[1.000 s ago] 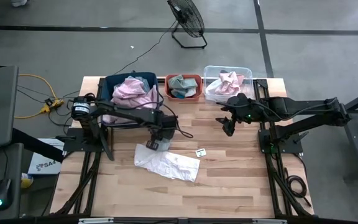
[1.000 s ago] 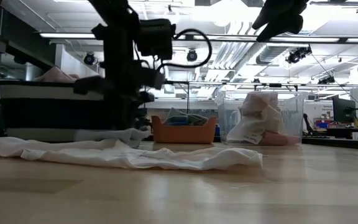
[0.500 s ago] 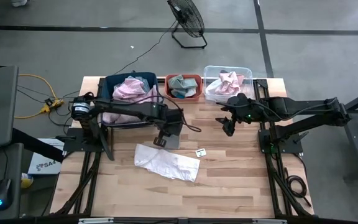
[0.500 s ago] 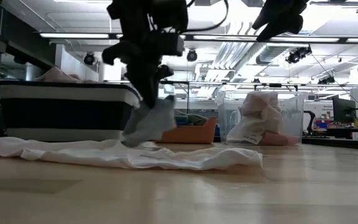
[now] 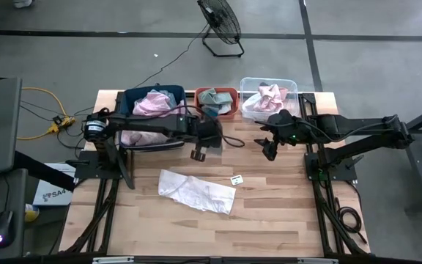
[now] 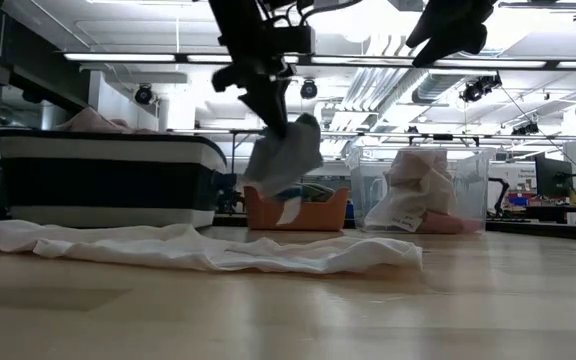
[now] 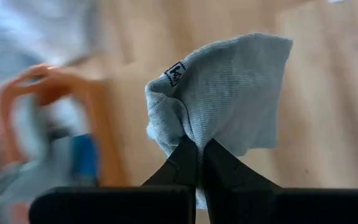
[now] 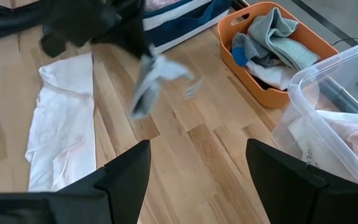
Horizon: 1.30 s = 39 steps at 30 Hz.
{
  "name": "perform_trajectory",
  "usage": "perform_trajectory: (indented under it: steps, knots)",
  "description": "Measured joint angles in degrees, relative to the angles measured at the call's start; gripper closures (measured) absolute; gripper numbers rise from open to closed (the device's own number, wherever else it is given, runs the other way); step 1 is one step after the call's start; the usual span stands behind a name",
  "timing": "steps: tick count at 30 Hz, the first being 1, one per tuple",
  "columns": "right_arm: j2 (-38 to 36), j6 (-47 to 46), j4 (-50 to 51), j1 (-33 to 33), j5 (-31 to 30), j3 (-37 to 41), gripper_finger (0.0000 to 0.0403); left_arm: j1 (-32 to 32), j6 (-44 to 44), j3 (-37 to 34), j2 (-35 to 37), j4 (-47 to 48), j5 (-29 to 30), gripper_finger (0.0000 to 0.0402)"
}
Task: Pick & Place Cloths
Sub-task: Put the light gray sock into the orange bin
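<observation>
My left gripper (image 6: 280, 125) is shut on a small grey cloth (image 6: 284, 156) and holds it in the air, between the white cloth and the orange bin. The grey cloth also shows in the left wrist view (image 7: 229, 93) and the right wrist view (image 8: 151, 84). A white cloth (image 5: 196, 192) lies spread flat on the table's middle. My right gripper (image 5: 269, 150) is open and empty, hovering right of centre near the clear bin. My left gripper pinches a bunched fold of the grey cloth (image 7: 188, 134) between its two fingers; how many layers, I cannot tell. The fingers come from above, pointing down. The cloth hangs slack below them (image 6: 286, 170), clear of the table.
Three bins stand along the far edge: a dark blue bin (image 5: 134, 97) with pale pink cloth, an orange bin (image 5: 234, 95) with grey and blue cloths, and a clear bin (image 5: 246, 82) with pink cloth. A small tag (image 5: 236, 179) lies right of the white cloth.
My left gripper has risen from the table by the white cloth's far end and gone toward the far right, toward the orange bin. The grey cloth has come off the table with it and now hangs clear. The white cloth has stayed in place.
</observation>
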State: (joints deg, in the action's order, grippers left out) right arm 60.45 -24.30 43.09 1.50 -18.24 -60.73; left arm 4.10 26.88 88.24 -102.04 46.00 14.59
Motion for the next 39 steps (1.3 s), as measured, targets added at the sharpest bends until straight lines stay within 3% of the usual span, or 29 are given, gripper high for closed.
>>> perform_trajectory:
  steps: [8,14,21,30,39]
  knots:
    - [0.00,0.36,0.00,0.01,0.00,0.00,0.0147,0.04,6.41,1.50,0.04,-6.13,24.24,0.0400]
    - [0.00,0.58,0.00,-0.01,0.00,0.00,0.0147,0.65,14.19,1.50,0.04,-15.70,34.35,0.0400]
    - [0.00,0.56,0.00,0.00,-0.01,0.00,0.0147,7.33,16.51,1.50,0.04,-20.55,32.23,0.0400]
    - [0.00,0.58,0.00,0.00,-0.56,0.00,0.0147,20.12,13.37,1.50,-0.06,-22.73,15.10,0.0400]
    - [0.00,0.62,0.04,0.01,-1.07,0.00,0.0147,23.76,13.52,1.50,-3.54,-27.59,17.93,0.0400]
